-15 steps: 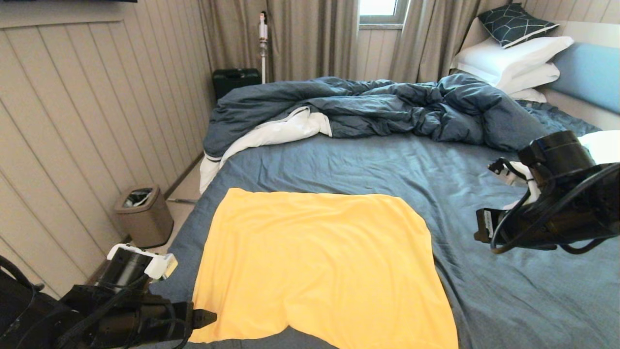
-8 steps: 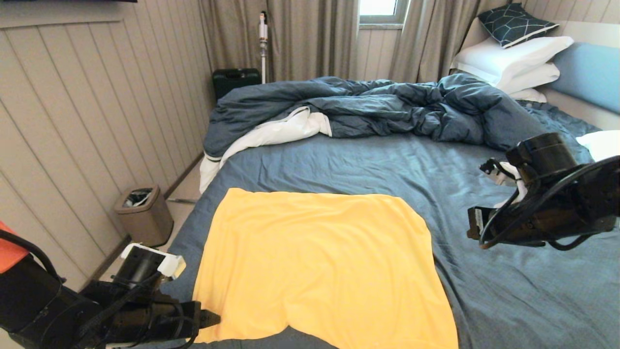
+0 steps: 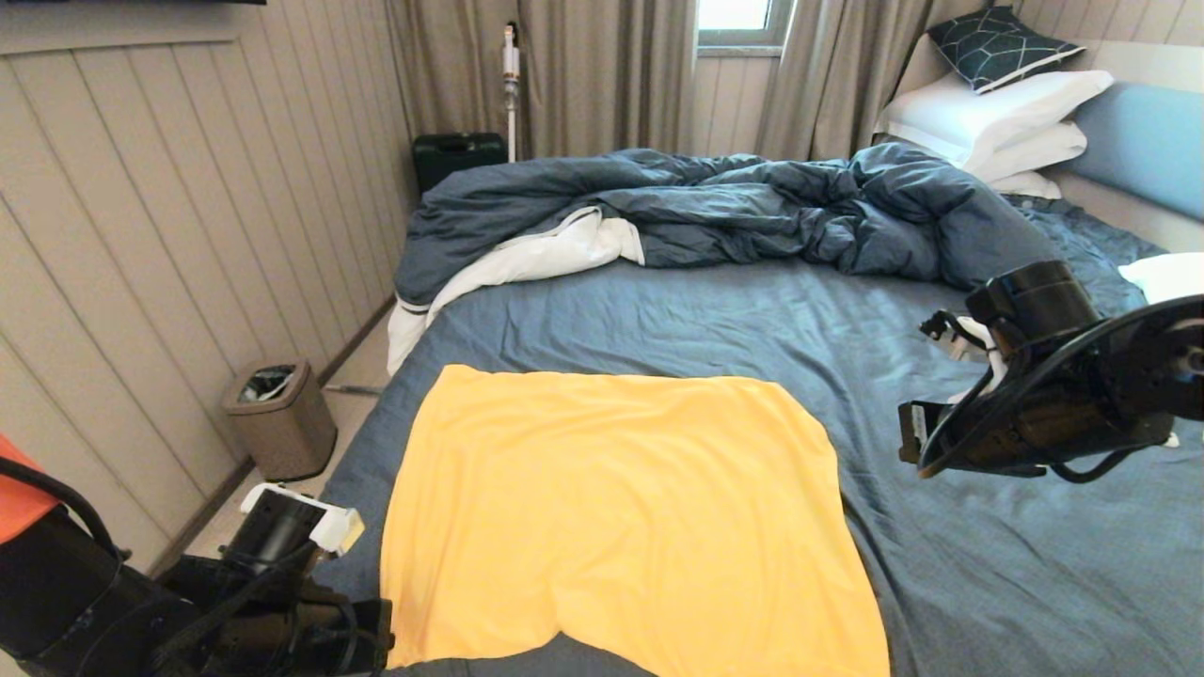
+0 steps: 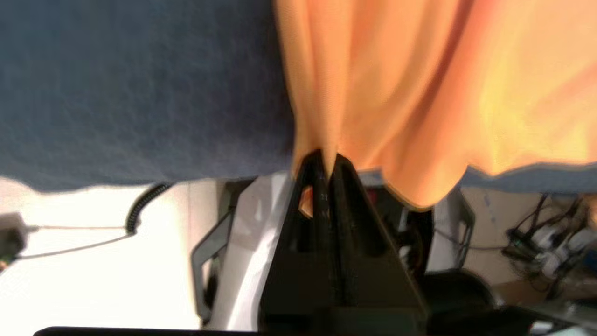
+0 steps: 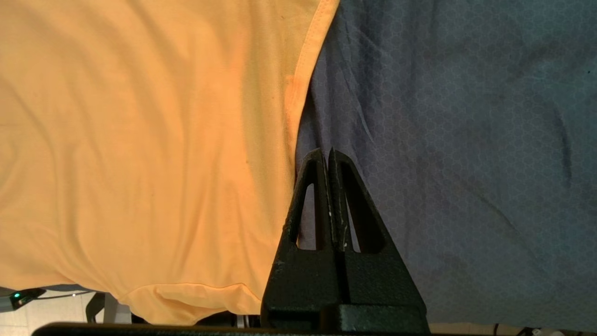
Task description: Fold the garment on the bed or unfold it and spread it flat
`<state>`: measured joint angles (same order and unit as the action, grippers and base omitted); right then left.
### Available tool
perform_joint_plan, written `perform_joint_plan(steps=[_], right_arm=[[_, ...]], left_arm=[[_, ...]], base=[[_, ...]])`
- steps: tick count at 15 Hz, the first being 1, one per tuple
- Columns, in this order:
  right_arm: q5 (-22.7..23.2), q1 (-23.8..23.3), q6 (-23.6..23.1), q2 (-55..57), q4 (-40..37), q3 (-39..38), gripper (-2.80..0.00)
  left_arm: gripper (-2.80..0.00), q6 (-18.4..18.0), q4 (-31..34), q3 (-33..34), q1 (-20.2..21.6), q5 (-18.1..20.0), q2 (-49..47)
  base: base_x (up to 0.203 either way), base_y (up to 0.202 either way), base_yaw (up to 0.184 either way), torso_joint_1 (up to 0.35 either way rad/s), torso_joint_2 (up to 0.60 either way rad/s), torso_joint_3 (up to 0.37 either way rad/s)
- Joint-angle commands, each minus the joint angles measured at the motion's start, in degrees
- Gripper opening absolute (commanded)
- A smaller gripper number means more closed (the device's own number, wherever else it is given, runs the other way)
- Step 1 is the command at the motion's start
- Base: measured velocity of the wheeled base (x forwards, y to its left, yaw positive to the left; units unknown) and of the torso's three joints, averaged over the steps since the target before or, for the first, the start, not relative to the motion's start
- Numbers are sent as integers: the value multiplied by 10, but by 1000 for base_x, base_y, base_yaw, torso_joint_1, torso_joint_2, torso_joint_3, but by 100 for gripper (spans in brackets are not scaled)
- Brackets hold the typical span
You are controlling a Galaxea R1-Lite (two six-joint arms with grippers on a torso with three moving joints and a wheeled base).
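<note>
Yellow-orange garment (image 4: 419, 84) corner pinched in left pincer (image 4: 327, 158).

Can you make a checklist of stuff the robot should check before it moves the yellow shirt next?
1. Left gripper pinching the garment at its near left corner: ok.
2. Right gripper holding fabric: not ok, shut on nothing, above the shirt's right edge.
3. Garment lying spread on the bed: ok, light wrinkles.
4. Duvet clear of the shirt: ok.
5. Grip catches both layers: cannot tell.
</note>
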<state>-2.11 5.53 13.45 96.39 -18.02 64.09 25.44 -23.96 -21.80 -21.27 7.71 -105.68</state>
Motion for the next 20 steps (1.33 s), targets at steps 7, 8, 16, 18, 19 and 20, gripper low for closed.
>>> perform_joint_plan(steps=[7, 8, 16, 18, 19, 20], right_arm=[[1, 0, 1, 4, 0, 0, -280], [1, 1, 1, 5, 0, 1, -280], [2, 1, 1, 11, 18, -5, -280], [3, 2, 1, 13, 18, -5, -280], [3, 2, 1, 14, 18, -5, -280], [3, 2, 1, 14, 18, -6, -280]], left_arm=[[-280, -37, 1, 3, 70, -9, 21], [-280, -44, 6, 5, 76, -9, 22], [-280, -83, 43, -3, 123, -10, 49], [-280, -103, 44, -4, 151, -9, 47], [-280, -107, 44, -4, 157, -9, 50], [-280, -111, 44, -3, 159, -9, 50]], base=[[0, 0, 0, 0, 0, 0], [0, 0, 0, 0, 0, 0], [0, 0, 0, 0, 0, 0], [0, 0, 0, 0, 0, 0], [0, 0, 0, 0, 0, 0], [0, 0, 0, 0, 0, 0]])
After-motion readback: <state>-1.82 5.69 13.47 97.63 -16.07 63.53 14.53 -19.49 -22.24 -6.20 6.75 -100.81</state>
